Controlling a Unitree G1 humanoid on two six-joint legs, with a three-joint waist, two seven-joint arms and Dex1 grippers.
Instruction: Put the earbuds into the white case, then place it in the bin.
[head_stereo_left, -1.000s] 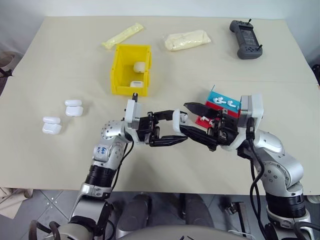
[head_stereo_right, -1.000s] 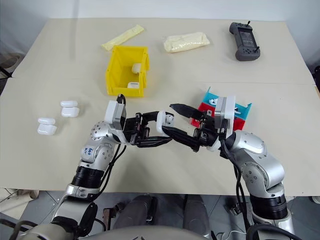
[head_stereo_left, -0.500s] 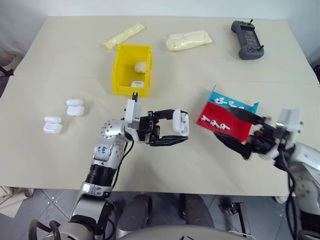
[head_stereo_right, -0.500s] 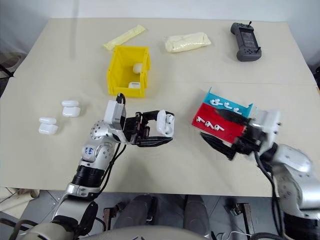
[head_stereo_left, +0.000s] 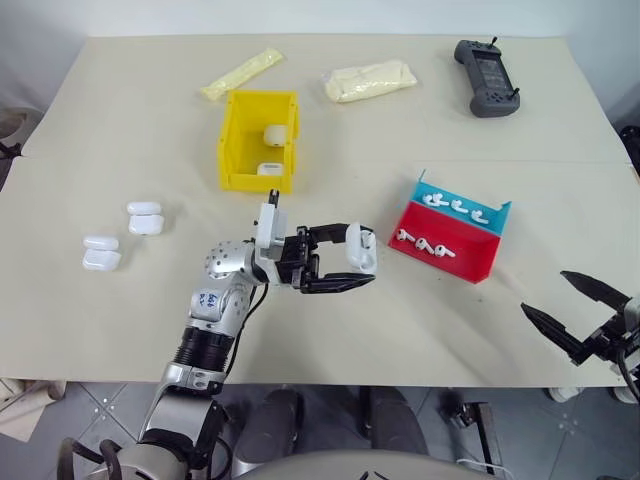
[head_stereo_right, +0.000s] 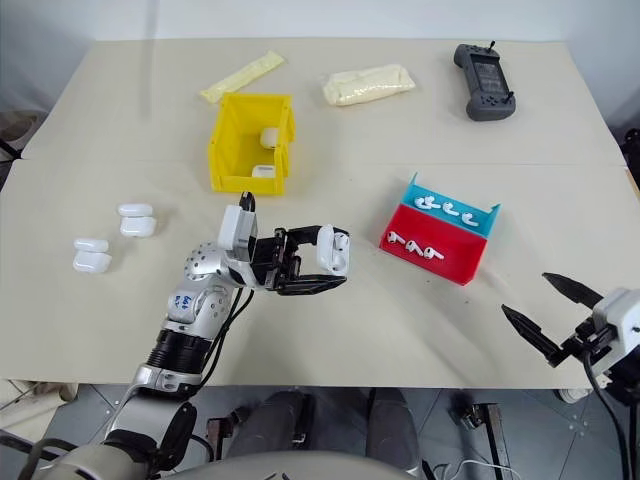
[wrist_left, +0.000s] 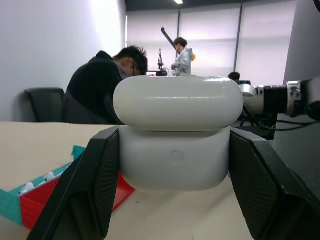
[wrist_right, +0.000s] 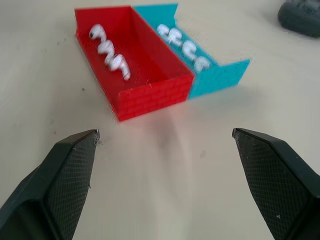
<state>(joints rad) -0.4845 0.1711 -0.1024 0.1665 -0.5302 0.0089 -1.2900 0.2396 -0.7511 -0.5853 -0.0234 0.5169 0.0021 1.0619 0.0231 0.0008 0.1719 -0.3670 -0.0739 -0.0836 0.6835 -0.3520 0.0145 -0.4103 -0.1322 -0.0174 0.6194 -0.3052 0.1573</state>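
The left pincer (head_stereo_left: 352, 265) grips the white case (head_stereo_left: 360, 247), lid shut, above the desk's (head_stereo_left: 130, 120) middle, the right pincer (head_stereo_left: 573, 312) gapes empty near the front right edge; the bin (head_stereo_left: 240, 145) drop remains.

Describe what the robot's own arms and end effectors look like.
The left arm is silver metal with black joint sections, black cables and a small blue marking. Its left end effector has a white block and black fingers. The right end effector has pointed, textured black fingers.
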